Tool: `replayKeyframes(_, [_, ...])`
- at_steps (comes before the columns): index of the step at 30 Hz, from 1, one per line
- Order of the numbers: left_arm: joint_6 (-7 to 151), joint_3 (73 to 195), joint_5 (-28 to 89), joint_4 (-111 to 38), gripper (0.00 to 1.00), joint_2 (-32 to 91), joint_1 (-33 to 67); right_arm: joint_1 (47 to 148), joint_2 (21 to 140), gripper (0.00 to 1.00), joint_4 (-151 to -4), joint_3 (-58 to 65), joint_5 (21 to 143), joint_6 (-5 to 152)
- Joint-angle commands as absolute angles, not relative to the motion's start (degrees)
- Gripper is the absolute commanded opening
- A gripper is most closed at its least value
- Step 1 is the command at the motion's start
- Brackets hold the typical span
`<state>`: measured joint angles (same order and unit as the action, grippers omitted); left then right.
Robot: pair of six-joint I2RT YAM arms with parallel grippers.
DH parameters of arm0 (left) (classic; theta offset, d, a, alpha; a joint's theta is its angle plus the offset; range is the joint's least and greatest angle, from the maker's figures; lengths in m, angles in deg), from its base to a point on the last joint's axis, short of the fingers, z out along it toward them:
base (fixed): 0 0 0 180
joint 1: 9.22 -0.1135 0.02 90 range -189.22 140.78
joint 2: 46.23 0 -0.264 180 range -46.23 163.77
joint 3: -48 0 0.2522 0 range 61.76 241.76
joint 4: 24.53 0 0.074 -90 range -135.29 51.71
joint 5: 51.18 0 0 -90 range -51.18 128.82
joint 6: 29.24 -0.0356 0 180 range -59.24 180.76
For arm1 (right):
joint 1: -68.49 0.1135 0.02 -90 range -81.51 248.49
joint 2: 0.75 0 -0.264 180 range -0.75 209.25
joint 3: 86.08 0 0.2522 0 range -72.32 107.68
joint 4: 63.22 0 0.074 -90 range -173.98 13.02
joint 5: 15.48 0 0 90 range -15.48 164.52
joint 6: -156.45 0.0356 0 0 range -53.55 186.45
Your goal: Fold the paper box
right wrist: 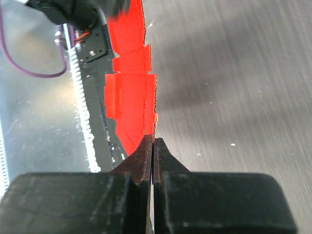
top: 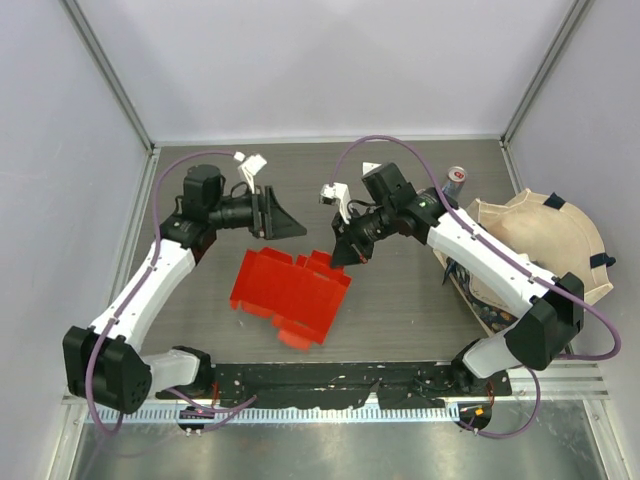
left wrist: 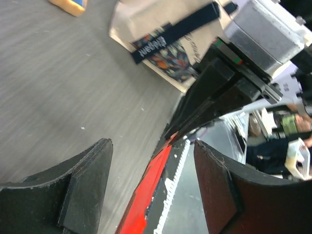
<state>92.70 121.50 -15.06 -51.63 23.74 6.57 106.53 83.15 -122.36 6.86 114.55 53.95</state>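
The left hand (top: 289, 224) sits at about 11 o'clock from the counter's (top: 400, 320) middle, pointing toward 3 o'clock. It is open and holds nothing. In its wrist view the two black fingers (left wrist: 83, 190) stand wide apart, and a strip of red shows in the gap beyond them. The box (top: 290, 295) is a flattened sheet of red cardboard held up in the air over the middle of the counter, at 6 o'clock from the left hand and apart from it. Flaps jut from its 12 o'clock and 6 o'clock edges. The right hand (top: 348, 252) is at the box's 1 o'clock corner, reaching in from 2 o'clock. It is closed on the cardboard there. Its wrist view shows the box (right wrist: 129, 97) edge-on, running straight into the hand (right wrist: 152, 150), whose tips are pressed together with only the sheet's thickness between them. A can (top: 457, 180) stands at 1 o'clock on the counter, beyond the right arm. A tan bag (top: 545, 240) with dark straps fills the 3 o'clock side, well apart from the box.
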Motion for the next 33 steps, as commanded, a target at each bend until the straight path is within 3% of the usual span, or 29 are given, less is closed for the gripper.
replayKeyframes(1, [83.8, 124.8, -19.4, -53.7, 0.69, 24.3, 12.1, 106.3, 82.2, 0.01, -123.6, 9.6, 124.1, 51.3])
replayKeyframes(10, [73.6, 125.9, -20.8, -62.0, 0.49, 26.3, 16.4, 105.9, 82.0, 0.01, -123.8, 10.4, 127.2, 50.7])
replayKeyframes(16, [71.7, 124.5, -23.4, -62.4, 0.54, 25.4, 18.0, 105.6, 82.0, 0.01, -123.0, 10.0, 128.2, 51.1])
replayKeyframes(20, [70.9, 124.2, -23.0, -63.0, 0.5, 25.6, 19.0, 105.5, 81.8, 0.01, -122.1, 9.9, 128.5, 51.7])
replayKeyframes(21, [70.8, 124.1, -23.3, -63.1, 0.48, 25.7, 19.1, 105.5, 81.5, 0.01, -121.7, 9.9, 128.4, 51.9])
replayKeyframes(24, [70.4, 124.3, -23.0, -63.3, 0.27, 26.1, 19.3, 105.5, 81.2, 0.01, -121.1, 9.7, 128.3, 52.1])
replayKeyframes(27, [70.1, 124.3, -21.9, -63.3, 0.13, 25.1, 19.3, 105.5, 80.5, 0.01, -118.9, 8.7, 126.7, 53.9])
replayKeyframes(28, [70.0, 124.2, -20.0, -62.8, 0.03, 24.4, 19.3, 105.5, 80.2, 0.06, -118.0, 8.3, 124.9, 55.0])
replayKeyframes(31, [71.9, 122.9, -12.3, -59.3, 0.0, 20.6, 19.3, 105.0, 76.4, 0.22, -109.8, 4.4, 109.0, 63.4])
replayKeyframes(32, [72.6, 122.4, -9.8, -58.1, 0.0, 19.6, 19.2, 104.3, 74.9, 0.3, -107.2, 0.9, 105.8, 69.1])
replayKeyframes(33, [74.5, 121.4, -7.7, -56.9, 0.0, 17.7, 19.1, 102.4, 73.4, 0.46, -102.4, -1.1, 103.6, 71.3])
